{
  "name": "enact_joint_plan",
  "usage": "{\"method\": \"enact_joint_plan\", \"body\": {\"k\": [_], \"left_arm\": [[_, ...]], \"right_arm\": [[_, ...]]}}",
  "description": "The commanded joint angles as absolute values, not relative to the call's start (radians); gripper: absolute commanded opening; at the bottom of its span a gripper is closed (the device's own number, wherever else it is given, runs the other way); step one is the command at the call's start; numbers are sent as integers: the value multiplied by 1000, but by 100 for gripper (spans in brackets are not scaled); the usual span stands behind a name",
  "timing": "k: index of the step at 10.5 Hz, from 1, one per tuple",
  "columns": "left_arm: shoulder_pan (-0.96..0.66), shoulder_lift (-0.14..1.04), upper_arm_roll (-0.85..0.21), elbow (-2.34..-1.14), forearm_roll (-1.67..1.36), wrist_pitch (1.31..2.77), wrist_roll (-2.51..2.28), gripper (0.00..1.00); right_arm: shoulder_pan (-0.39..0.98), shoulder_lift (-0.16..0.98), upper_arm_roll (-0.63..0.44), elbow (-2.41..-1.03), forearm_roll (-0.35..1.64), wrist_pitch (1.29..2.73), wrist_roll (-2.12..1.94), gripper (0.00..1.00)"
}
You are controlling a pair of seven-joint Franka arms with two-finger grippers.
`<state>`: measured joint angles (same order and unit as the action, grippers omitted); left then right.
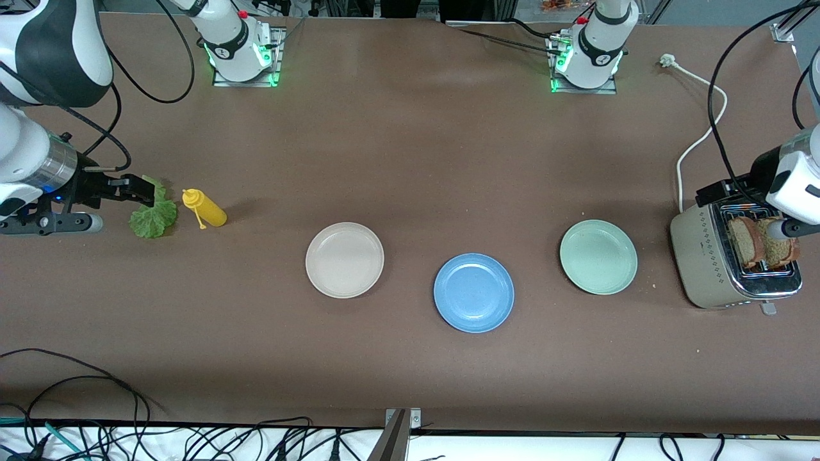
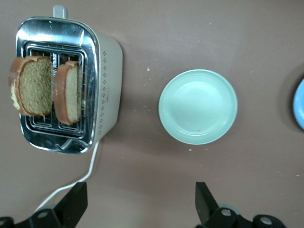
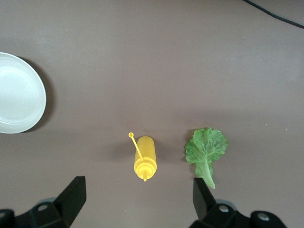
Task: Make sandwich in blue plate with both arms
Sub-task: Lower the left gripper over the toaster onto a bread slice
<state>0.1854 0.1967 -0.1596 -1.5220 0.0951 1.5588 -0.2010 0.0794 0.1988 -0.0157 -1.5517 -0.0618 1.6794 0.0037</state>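
Front view: blue plate (image 1: pixel 473 292) empty, btwn both grippers' fingers.

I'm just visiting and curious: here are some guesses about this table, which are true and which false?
1. The blue plate has nothing on it. True.
2. Both bread slices stand in the toaster. True.
3. The lettuce leaf lies on the pale green plate. False: it lies on the bare table beside the yellow mustard bottle.
4. The left gripper grips a bread slice. False: it is open above the table near the toaster, holding nothing.
5. The right gripper is open, above the lettuce and mustard bottle. True.
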Motion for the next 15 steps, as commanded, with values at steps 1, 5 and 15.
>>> {"method": "enact_joint_plan", "body": {"k": [1,5,15], "left_arm": [[286,273,-173,-1482,112,1552,-89,100],[331,317,-170,-1502,132,1689,-77,100],[411,340,-170,-1651,132,1874,34,96]], "right_arm": [[71,209,-8,-1526,-61,1674,17,100],[71,209,-9,-1526,-49,1674,15,100],[71,209,-9,-1526,-49,1674,17,100]]}}
